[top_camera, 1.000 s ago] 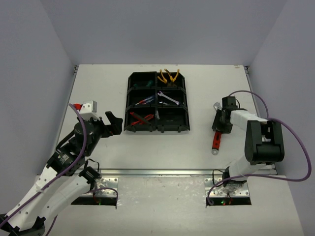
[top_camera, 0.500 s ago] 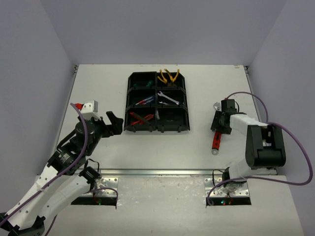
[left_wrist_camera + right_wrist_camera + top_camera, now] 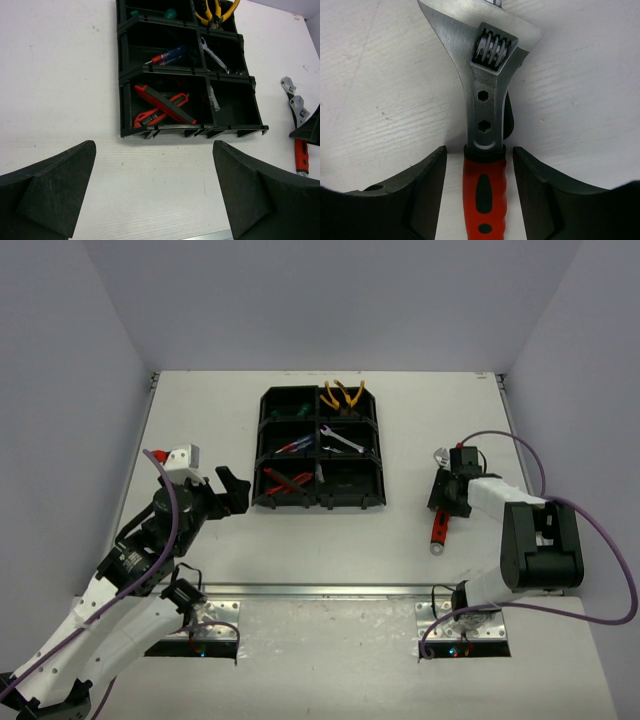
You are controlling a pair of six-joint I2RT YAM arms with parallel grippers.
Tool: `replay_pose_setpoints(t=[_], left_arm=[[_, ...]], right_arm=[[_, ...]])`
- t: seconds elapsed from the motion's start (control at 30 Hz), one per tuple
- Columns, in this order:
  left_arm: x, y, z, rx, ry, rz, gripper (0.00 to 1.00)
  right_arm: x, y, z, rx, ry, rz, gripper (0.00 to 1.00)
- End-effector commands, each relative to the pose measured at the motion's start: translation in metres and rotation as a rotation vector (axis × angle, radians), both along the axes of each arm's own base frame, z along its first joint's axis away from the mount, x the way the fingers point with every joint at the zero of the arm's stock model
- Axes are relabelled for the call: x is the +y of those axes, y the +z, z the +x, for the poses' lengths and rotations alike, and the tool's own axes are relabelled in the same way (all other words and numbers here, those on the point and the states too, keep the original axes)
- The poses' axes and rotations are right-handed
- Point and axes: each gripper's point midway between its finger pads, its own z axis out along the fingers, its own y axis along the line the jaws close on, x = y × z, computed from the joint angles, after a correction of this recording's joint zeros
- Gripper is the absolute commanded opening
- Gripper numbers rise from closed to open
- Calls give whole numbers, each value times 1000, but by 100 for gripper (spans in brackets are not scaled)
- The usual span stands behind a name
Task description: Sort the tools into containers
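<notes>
Right gripper: part open, one finger on each side of the adjustable wrench. Thin strip of bench shows on both sides, so no grip on it.
Straddle point: top of the red handle, just where the silver shank begins.
Wrench pose: flat on the white bench, silver jaw end pointing away from the arm bases, red handle toward them.
Wrench place: right of the tray, well apart from it, outside every compartment.
Right gripper, top view: low over the upper part of the wrench, handle sticking out below it.
Left gripper: wide open, holding nothing, off the bench on the near-left side of the tray.
Left gripper, top view: just beside the tray's near-left corner.
Far right compartment: yellow-handled pliers.
Far left compartment: green-handled screwdriver, mostly cut off.
Middle left compartment: blue and red screwdrivers.
Middle right compartment: silver wrench.
Near left compartment: red-black utility knife lying across another red-black utility knife.
Near right compartment: small silver item against its left wall, too small to tell what.
</notes>
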Motion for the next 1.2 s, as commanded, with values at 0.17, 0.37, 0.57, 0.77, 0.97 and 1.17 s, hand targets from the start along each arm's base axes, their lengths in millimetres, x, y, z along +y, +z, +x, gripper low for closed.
replay_pose_setpoints(t=[0.17, 0.37, 0.57, 0.77, 0.97, 1.17], left_arm=[[-3, 8, 3, -33, -6, -9, 100], [-3, 9, 3, -36, -7, -11, 100], [-3, 10, 3, -39, -9, -14, 100], [-4, 10, 2, -40, -13, -15, 100], [-4, 10, 3, -40, -14, -14, 100], [-3, 11, 2, -44, -10, -16, 100]], right_arm=[[-5, -3, 3, 87, 6, -31, 56], [-9, -5, 25, 115, 44, -62, 44], [-14, -15, 30, 152, 46, -84, 37], [-15, -18, 31, 168, 47, -94, 53], [-15, -8, 49, 130, 71, -84, 50], [-12, -15, 53, 143, 85, -60, 32]])
